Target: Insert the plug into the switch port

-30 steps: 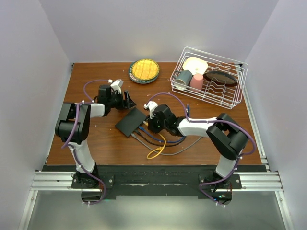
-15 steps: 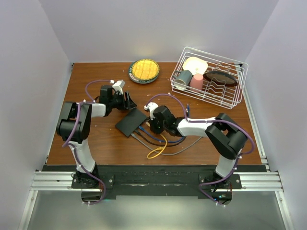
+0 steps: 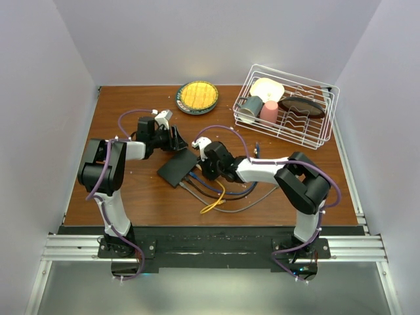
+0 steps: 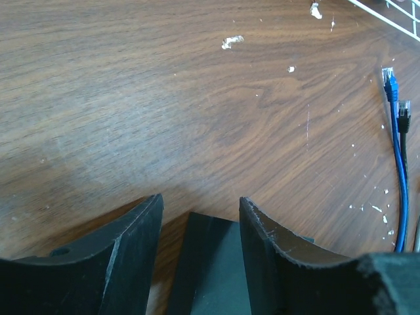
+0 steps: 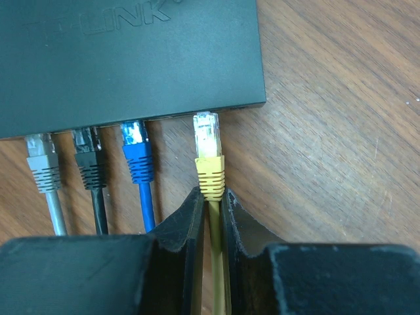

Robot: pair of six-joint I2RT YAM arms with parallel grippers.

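While the right gripper (image 5: pixel 211 197) is pinched tight on the yellow cable (image 5: pixel 215 249) just behind the boot of the yellow plug (image 5: pixel 207 147), that plug points straight at the black network switch (image 5: pixel 131 59). Its clear tip sits right at the box's cabled edge, in front of the switch port (image 5: pixel 209 109) nearest the corner. I cannot tell from where I stand whether the tip has gone in at all, though more of its clear body shows than on its neighbours. Beside it in the same row, a blue plug (image 5: pixel 139 161), a black plug (image 5: pixel 92 164) and a grey plug (image 5: pixel 42 164) are already seated, their cables trailing back toward the near side of the wooden table (image 4: pixel 197 98). From above, the switch lies angled, a little left of the table's middle, between the two arms. At its far end the left gripper (image 4: pixel 200 203) has its jaws apart, one finger over the box and the other beside its corner, with a strip of bare wood showing between one finger (image 4: pixel 125 262) and the box. Off to the right, a loose blue cable end (image 4: pixel 390 82) and a loose black cable end (image 4: pixel 404 115) lie side by side on the wood. A round yellow-centred plate (image 3: pixel 197 97) and a white wire dish rack (image 3: pixel 325 131) stand at the back.
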